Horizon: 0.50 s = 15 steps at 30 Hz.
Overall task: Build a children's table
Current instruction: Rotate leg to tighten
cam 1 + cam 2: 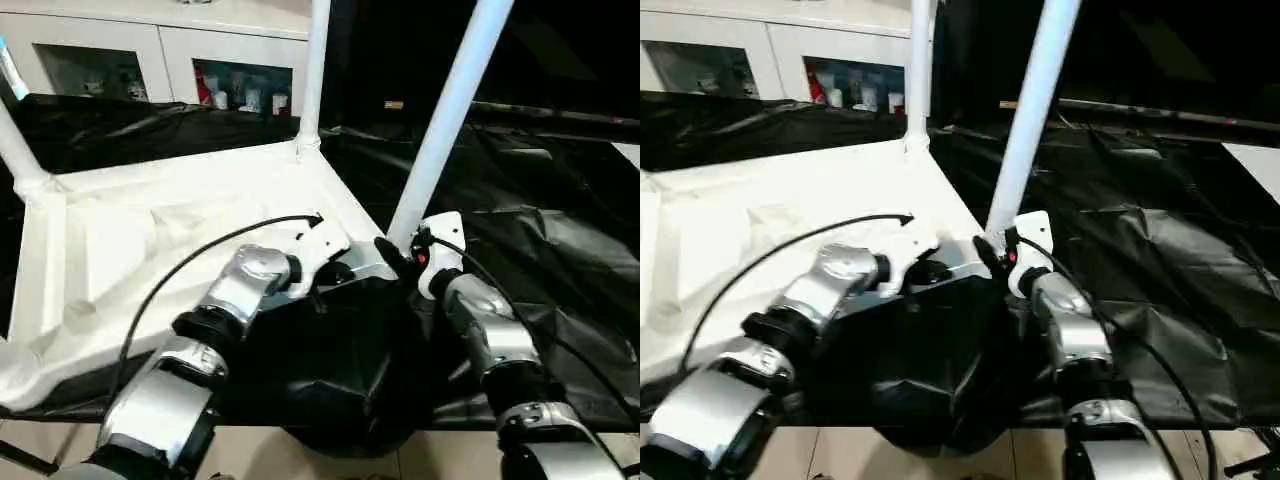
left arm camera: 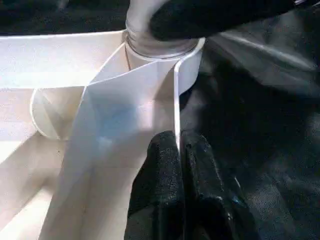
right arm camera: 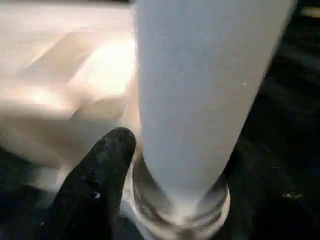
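Note:
The children's table lies upside down on the black-draped work table, its white tabletop [image 1: 150,210] showing its ribbed underside. Three white legs stand in corner sockets: one at the far left [image 1: 15,150], one at the back [image 1: 315,70] and one at the near right corner [image 1: 450,110]. My left gripper [image 2: 178,150] is shut on the tabletop's thin rim wall just beside that near right socket [image 2: 160,50]. My right gripper [image 1: 397,255] is at the base of the near right leg [image 3: 200,90]. It stands open around the leg, with one black finger [image 3: 100,185] beside it.
Black cloth [image 1: 540,230] covers the work table to the right and behind. A dark bulging shape [image 1: 340,370] hangs at the front edge between my forearms. White cabinets with glass doors [image 1: 240,80] stand at the back. A black cable [image 1: 200,250] arcs over my left forearm.

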Tool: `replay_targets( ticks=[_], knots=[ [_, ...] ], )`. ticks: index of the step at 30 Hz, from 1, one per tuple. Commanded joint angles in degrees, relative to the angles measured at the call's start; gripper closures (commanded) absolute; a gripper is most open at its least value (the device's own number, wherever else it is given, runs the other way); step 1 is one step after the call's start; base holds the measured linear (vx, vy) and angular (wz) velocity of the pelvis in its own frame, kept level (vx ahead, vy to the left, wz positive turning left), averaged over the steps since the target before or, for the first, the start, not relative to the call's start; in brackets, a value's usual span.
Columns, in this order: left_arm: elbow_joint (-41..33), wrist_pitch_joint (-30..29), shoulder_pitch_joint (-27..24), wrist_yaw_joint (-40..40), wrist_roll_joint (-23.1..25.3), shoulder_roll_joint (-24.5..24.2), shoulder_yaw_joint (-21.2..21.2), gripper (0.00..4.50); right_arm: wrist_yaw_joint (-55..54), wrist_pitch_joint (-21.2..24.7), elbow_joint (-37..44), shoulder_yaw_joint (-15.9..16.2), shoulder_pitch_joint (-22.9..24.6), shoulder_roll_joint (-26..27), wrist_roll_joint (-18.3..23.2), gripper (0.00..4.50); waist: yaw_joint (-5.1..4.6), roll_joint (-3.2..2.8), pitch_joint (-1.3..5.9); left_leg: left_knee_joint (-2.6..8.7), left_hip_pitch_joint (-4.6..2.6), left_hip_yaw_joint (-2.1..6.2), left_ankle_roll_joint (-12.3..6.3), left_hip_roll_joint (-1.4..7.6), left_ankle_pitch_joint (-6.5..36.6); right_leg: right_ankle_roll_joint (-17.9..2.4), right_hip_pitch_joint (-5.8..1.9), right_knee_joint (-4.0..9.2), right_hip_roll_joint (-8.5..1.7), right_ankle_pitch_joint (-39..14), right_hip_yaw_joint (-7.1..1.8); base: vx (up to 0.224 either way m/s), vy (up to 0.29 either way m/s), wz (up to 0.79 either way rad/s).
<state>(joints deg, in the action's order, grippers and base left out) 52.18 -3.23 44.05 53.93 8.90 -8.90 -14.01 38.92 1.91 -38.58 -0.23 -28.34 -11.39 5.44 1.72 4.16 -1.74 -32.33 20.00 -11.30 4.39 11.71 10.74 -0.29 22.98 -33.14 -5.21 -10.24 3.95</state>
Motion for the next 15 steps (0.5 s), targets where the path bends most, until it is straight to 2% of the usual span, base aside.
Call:
replay_targets(
  ticks=[1,4,7,10,12,15],
  knots=[
    [1.1,0.8,-1.5,5.5,0.5,-0.7,-2.8,4.5,12.4,0.7,2.7,6.4,1.1,0.0,1.3,1.44,0.37,0.28,2.15,3.93,0.11,1.11,-3.7,1.75,17.1,-6.5,-1.81,5.26,-3.39,-25.8,-2.27,0.0,0.0,0.0],
    [0.0,1.0,-2.1,10.8,-0.3,-2.9,-3.1,4.5,17.9,1.1,4.4,6.6,1.4,-2.9,2.4,1.44,0.31,0.36,2.33,3.87,0.23,1.06,-3.96,2.03,15.2,-8.8,-2.07,4.52,-3.38,-21.3,-2.33,0.0,0.0,0.0],
    [-0.8,0.2,-2.5,14.2,-0.5,-4.9,-3.3,4.5,22.1,1.4,5.3,6.1,1.3,-5.3,3.4,1.44,0.29,0.39,2.66,3.54,0.24,0.8,-4.49,2.07,11.8,-11.7,-2.32,3.47,-3.22,-13.7,-2.35,0.018,0.001,-0.01],
    [-1.6,0.0,-3.1,18.9,-1.2,-7.6,-3.7,4.5,26.3,1.3,4.2,5.6,0.5,-8.4,3.9,1.44,0.28,0.39,2.98,2.99,0.05,0.48,-6.24,2.02,7.2,-15.2,-2.59,2.27,-3.08,-4.5,-2.37,0.053,0.009,-0.02],
    [-1.8,-0.1,-3.2,19.5,-1.4,-7.8,-3.7,4.5,26.8,1.4,4.2,5.5,0.5,-8.6,4.0,1.44,0.23,0.48,2.99,2.77,0.16,0.32,-7.41,1.87,5.8,-16.5,-2.76,1.89,-3.03,-1.2,-2.4,0.0,0.0,0.0],
    [-2.6,-0.4,-3.6,20.2,-1.7,-8.2,-3.4,4.5,28.0,1.7,3.6,5.5,0.2,-9.1,4.1,1.75,0.43,0.56,2.78,2.79,0.0,0.23,-7.55,2.01,6.7,-16.6,-2.75,2.18,-3.22,-3.6,-2.39,0.0,0.0,0.0]
  ],
)
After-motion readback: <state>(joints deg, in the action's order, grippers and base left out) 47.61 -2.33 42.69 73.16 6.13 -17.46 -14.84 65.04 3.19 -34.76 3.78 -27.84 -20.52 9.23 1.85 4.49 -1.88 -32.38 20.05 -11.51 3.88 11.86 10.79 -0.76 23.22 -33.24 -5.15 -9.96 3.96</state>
